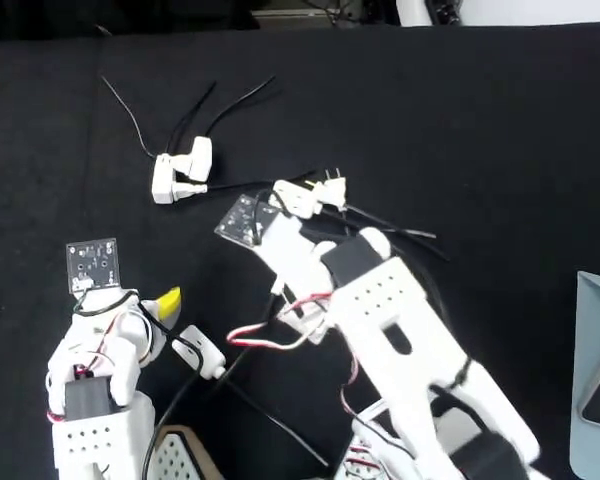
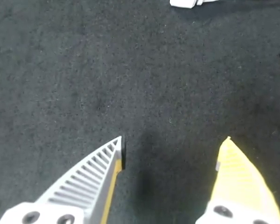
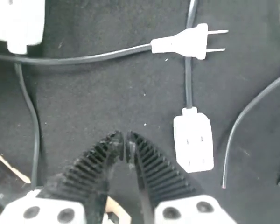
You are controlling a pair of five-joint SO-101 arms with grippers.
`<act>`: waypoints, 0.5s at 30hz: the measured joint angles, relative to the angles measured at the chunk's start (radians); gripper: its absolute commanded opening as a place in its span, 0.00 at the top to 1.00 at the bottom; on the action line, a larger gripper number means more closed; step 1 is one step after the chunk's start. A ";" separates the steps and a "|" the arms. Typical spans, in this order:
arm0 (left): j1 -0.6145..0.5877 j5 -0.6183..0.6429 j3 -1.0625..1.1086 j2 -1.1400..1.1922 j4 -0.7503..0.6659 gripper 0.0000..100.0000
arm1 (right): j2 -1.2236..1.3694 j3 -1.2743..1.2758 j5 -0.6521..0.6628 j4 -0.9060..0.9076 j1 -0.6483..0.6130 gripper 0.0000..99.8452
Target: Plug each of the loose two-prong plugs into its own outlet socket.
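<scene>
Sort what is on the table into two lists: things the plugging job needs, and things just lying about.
Needed:
two-prong plug
outlet socket
white plug-and-socket pieces, farther off
another white corded piece, nearer

Lying about:
grey container at the table's edge
pale board by the arms' bases

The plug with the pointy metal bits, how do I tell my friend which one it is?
Look at the black table and find the right arm's black pincer. Just ahead of it lies a white plug on a black cord. Unlike the white socket block beside it, which has only slots, it has two bare metal prongs sticking out.
</scene>
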 measured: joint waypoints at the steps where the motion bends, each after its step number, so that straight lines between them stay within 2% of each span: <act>1: 0.000 0.000 0.000 0.000 0.000 0.68 | -0.012 0.012 -0.017 0.003 0.000 0.99; 8: 0.000 0.000 0.000 0.000 0.000 0.68 | -0.077 0.124 -0.084 0.003 0.000 0.99; 15: 0.000 0.000 0.000 0.000 0.000 0.68 | -0.135 0.258 -0.259 -0.161 0.000 0.98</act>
